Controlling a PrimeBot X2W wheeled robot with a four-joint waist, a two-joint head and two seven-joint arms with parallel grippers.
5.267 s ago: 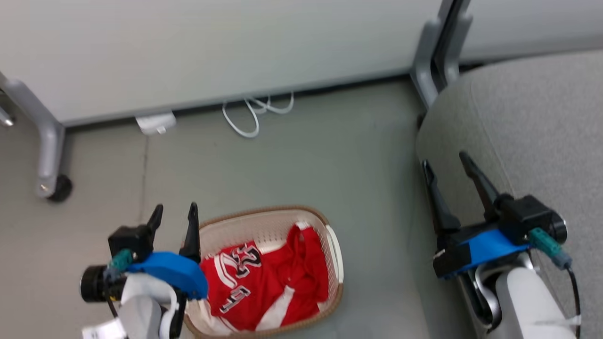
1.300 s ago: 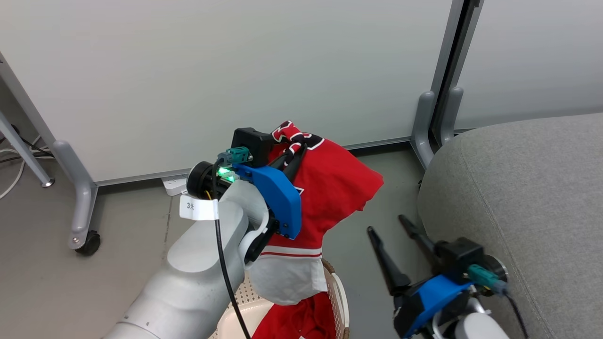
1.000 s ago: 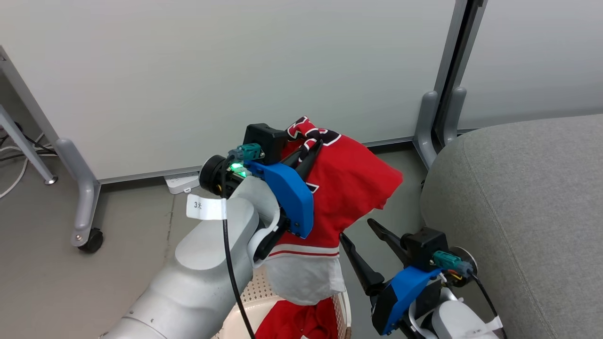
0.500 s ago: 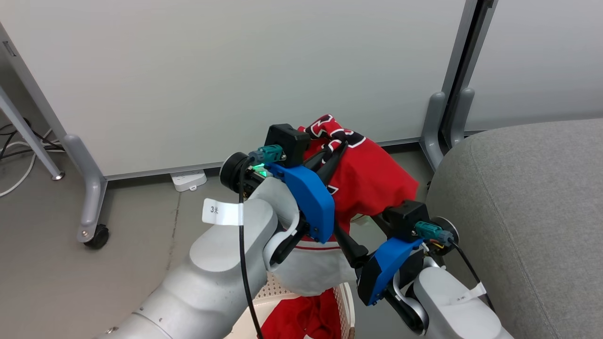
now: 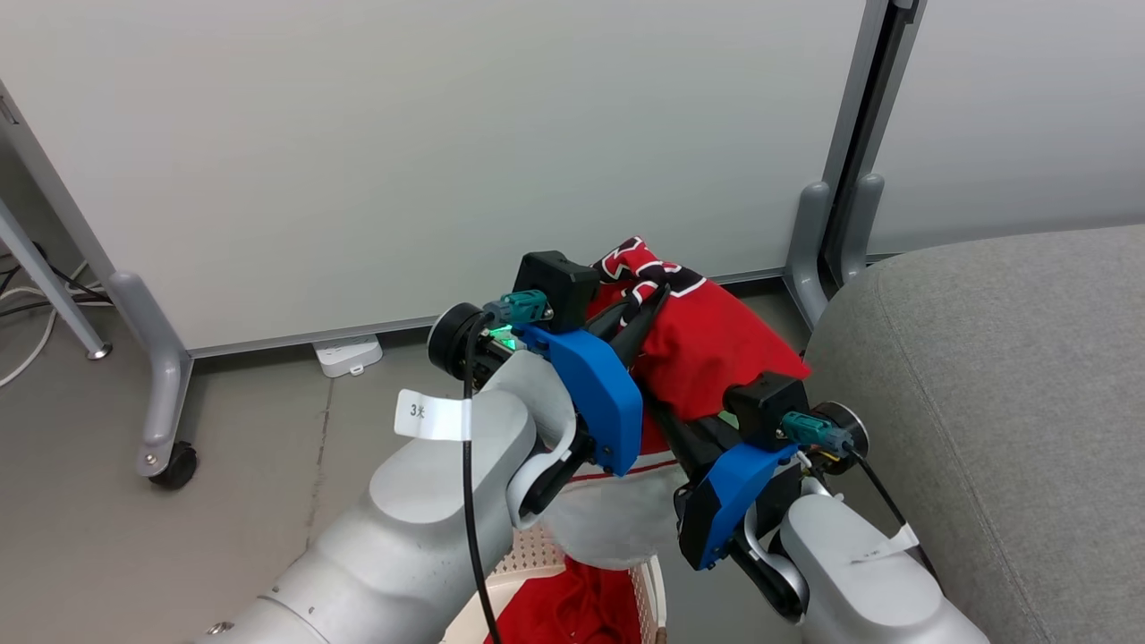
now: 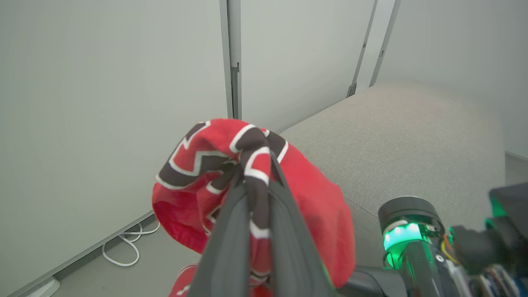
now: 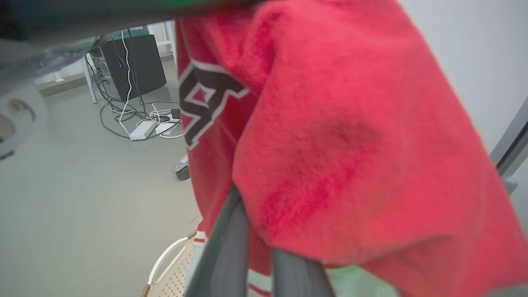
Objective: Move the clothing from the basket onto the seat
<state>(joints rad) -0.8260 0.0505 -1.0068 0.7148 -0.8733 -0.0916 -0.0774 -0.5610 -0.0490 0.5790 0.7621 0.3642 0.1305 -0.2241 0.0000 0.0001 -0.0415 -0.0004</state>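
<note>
My left gripper [image 5: 648, 300] is shut on the red jersey [image 5: 716, 349] at its black-and-white trim and holds it high in front of the wall. The left wrist view shows that trim pinched in the left gripper [image 6: 258, 169]. The jersey's white underside [image 5: 617, 528] hangs down over the basket [image 5: 646, 586]. My right gripper [image 5: 675, 425] reaches under the hanging cloth; in the right wrist view its fingers [image 7: 231, 247] stand close together with the jersey [image 7: 350, 144] draped over their tips. The red shorts [image 5: 572, 613] lie in the basket. The grey seat [image 5: 1002, 376] is just to the right.
Pale partition panels stand behind, on grey feet with a caster [image 5: 170, 465] at the left and a post [image 5: 809, 241] beside the seat. A white power strip [image 5: 349, 353] lies by the wall. Cables [image 7: 140, 119] and a dark box [image 7: 132, 62] sit across the floor.
The left gripper lifted the jersey out of the basket. Over the last second the right gripper swung up and left under the hanging cloth, and its fingers came together. The head view shifted slightly.
</note>
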